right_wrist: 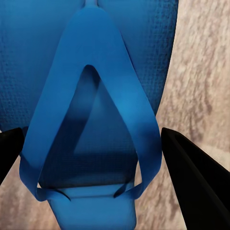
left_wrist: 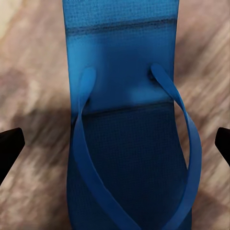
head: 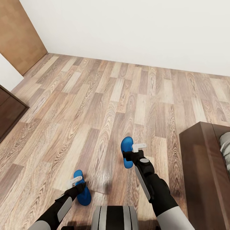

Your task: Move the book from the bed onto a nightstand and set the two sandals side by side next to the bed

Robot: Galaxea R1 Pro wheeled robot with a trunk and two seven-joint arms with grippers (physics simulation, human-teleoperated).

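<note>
L gripper spread wide over a sandal (blue), R gripper closed in against both sides of the other sandal's straps, wood floor

- Both sandals, the left sandal and the right sandal, are bright blue, with blue thong straps and a fine woven texture on the sole.
- The floor is light brown wood plank with darker grain streaks.
- The wall is plain white.
- The bed frame is dark brown.
- The mattress is pale grey.
- The arms are black and grey.
</note>
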